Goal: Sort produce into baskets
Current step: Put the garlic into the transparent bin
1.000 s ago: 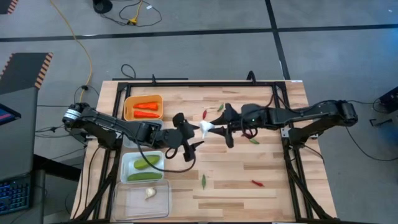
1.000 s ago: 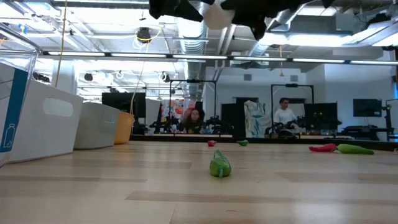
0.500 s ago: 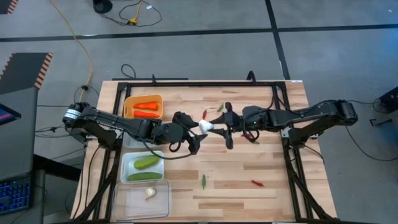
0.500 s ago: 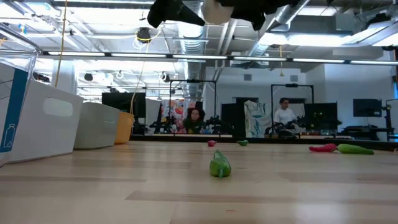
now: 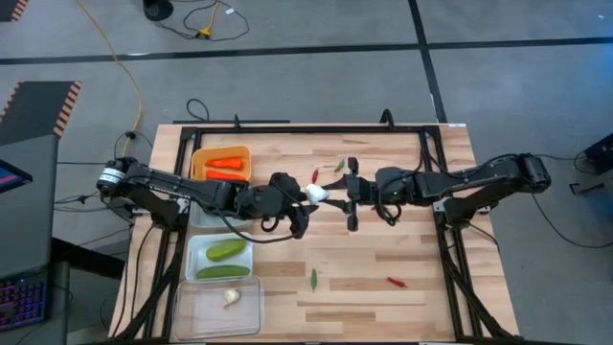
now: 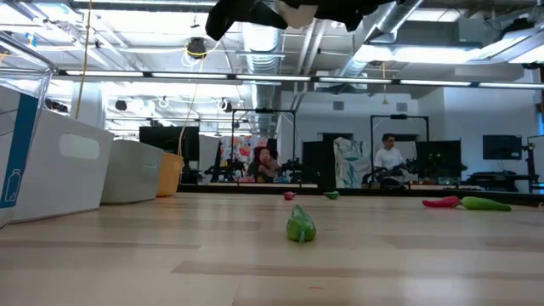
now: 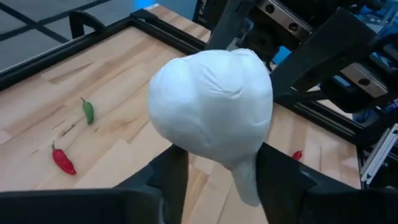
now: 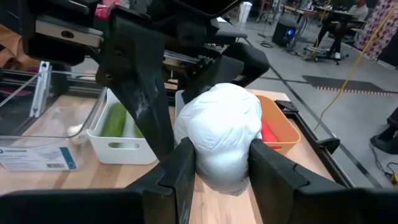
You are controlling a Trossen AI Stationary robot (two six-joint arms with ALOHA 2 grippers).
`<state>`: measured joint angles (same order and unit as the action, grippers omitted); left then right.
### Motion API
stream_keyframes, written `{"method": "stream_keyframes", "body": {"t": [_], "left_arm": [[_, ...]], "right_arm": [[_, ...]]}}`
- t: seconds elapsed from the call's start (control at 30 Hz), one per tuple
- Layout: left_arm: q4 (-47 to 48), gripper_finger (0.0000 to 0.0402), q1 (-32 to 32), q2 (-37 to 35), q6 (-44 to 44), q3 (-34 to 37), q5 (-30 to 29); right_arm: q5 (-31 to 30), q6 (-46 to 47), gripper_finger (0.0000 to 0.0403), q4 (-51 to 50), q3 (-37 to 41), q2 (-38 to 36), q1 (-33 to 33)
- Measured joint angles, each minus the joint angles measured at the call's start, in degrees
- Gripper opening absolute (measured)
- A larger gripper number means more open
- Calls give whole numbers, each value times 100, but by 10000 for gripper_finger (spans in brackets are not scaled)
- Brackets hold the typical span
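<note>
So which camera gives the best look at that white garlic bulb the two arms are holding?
The left wrist view: the garlic bulb fills the picture. The right wrist view shows it gripped between that arm's fingers; from above it is a small white spot, and the low view catches only its underside.

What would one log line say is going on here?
phase: handover | item: garlic bulb | right end effector: gripping it | left end effector: closed on it | location: mid-air over table

Above the table's middle, the left gripper [image 5: 308,195] and the right gripper [image 5: 337,191] met at a whitish garlic bulb [image 5: 315,194]. At the left stood an orange bin [image 5: 197,153] with carrots [image 5: 224,169], a white bin [image 5: 192,251] with cucumbers [image 5: 224,250], and a clear bin [image 5: 182,309] with one garlic [image 5: 231,297].
</note>
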<state>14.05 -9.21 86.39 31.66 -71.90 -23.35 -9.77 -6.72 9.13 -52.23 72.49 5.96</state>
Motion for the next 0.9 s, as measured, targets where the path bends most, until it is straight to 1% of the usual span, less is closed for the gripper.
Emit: {"method": "stream_keyframes", "body": {"t": [0.13,0.23,0.47,0.57,0.77,0.9], "left_arm": [[30,105,0,0,-2,0,19],[31,85,0,0,-10,0,19],[37,78,0,0,-52,0,39],[75,77,-1,0,-92,0,45],[172,77,0,0,-266,2,37],[393,76,0,-6,-612,2,40]], "right_arm": [[-3,0,160,-6,0,0,0],[-1,1,160,-7,0,0,0],[21,24,163,-70,0,-2,0],[71,43,182,-76,0,-6,0],[106,59,244,-82,0,-11,2],[112,44,259,-217,0,-22,7]]}}
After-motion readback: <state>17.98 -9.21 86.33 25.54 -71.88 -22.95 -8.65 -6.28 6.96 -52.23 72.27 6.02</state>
